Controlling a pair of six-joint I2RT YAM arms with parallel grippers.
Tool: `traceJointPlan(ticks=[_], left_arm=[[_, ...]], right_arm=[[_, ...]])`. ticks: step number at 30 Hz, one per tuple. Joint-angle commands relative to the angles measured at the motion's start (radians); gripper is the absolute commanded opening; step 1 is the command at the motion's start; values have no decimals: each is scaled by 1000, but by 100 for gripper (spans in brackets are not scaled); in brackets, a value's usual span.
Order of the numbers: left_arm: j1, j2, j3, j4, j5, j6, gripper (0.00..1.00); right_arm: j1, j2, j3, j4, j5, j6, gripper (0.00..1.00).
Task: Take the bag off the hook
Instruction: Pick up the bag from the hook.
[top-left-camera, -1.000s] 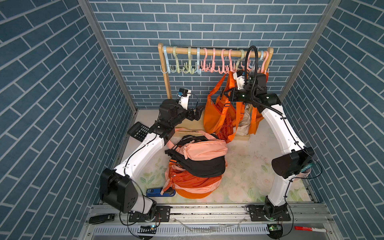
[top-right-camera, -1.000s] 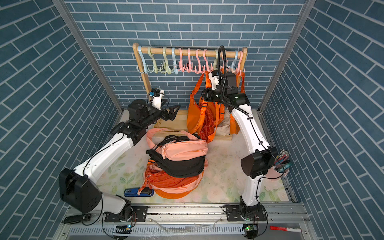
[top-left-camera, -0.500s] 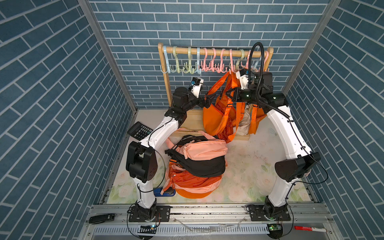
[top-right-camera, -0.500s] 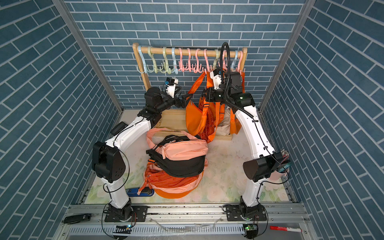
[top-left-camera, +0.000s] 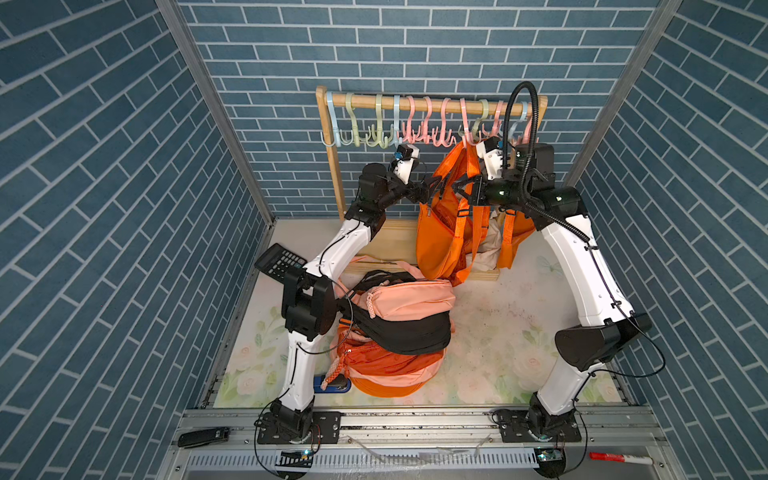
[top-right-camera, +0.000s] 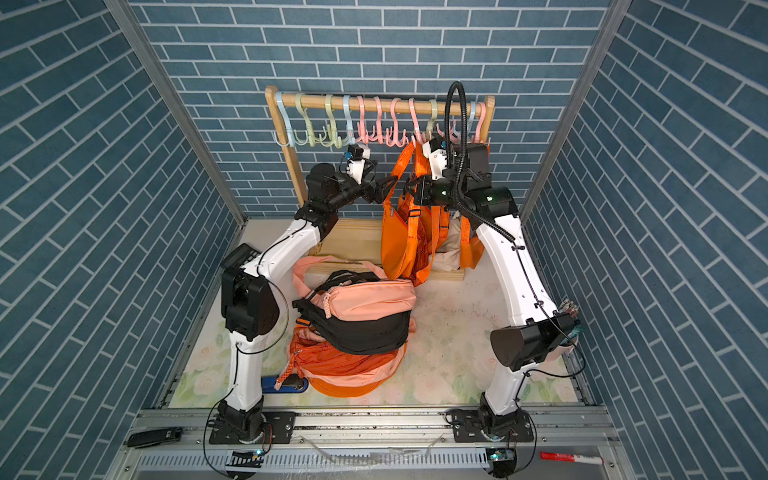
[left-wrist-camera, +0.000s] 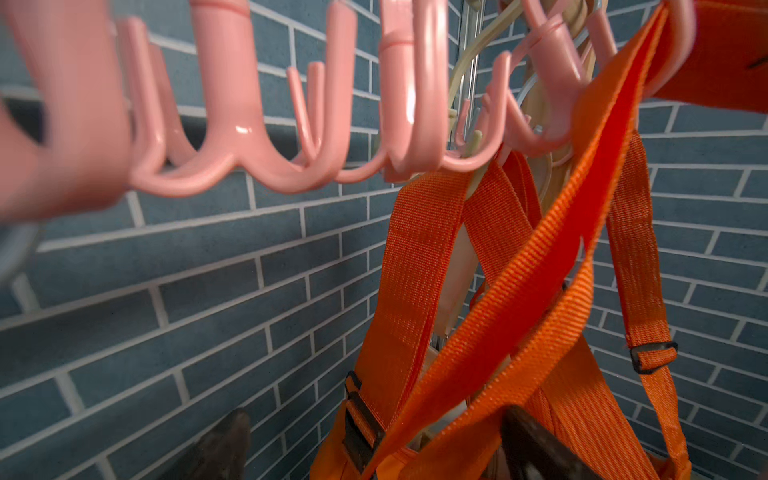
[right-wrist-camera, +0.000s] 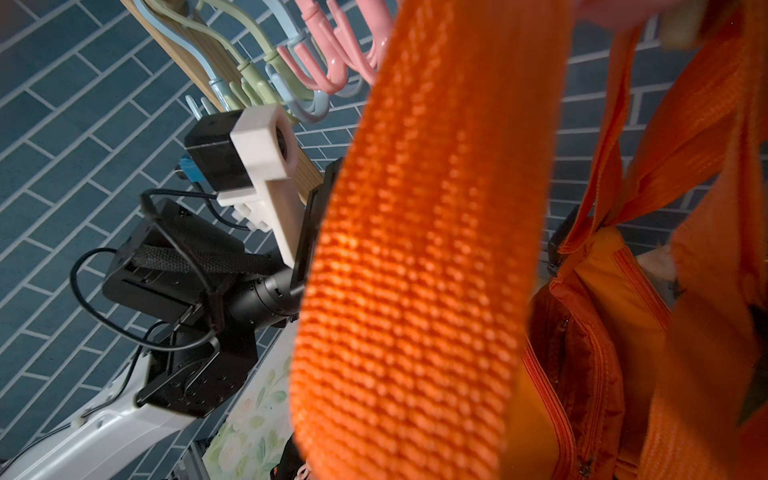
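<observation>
Blue brick booth, wooden rack (top-left-camera: 415, 101) at rear. Bag (top-left-camera: 440, 237), orange: hangs by straps (left-wrist-camera: 419, 266) from pink hook (top-left-camera: 465, 133). Left gripper (top-left-camera: 432, 189): jaws wide, one of the straps between them, ungripped. Right gripper (top-left-camera: 464, 192): open among the straps, opposite side; hold not discernible.

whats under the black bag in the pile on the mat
A crumpled orange bag lies under the black bag, its lower part showing. Anything further beneath them is covered.
</observation>
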Motion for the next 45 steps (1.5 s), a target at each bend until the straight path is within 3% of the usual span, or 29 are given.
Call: traceJointPlan(ticks=[1,6,13,15,17,19,21,23,35,45], left_arm=[[-1,23,58,7,31,-19,94],[-1,81,146,17,61,-60,91],[-6,156,229,76,84,-141,79],[-11,166,237,80,87,-140,68],[-16,169,239,79,92,-136,46],[-18,167,237,82,106,-138,31],[-22,161,235,80,110,-142,21],[-21,146,224,73,84,-151,0],[-22,6,48,120,19,-181,0],[-21,-15,72,17,1,-195,0]], right_arm=[[4,-42,-12,-26,-24,-22,0],[4,-88,-71,-1,6,-25,0],[4,-130,-103,-1,34,-36,0],[3,-136,-109,-9,44,-41,0],[4,-140,-112,-17,55,-46,0],[3,-149,-124,-16,65,-48,0],[3,-155,-133,-14,74,-49,0],[1,-157,-134,-18,88,-50,0],[-18,-110,-79,-56,129,-23,0],[-58,-42,-6,-5,91,23,0]])
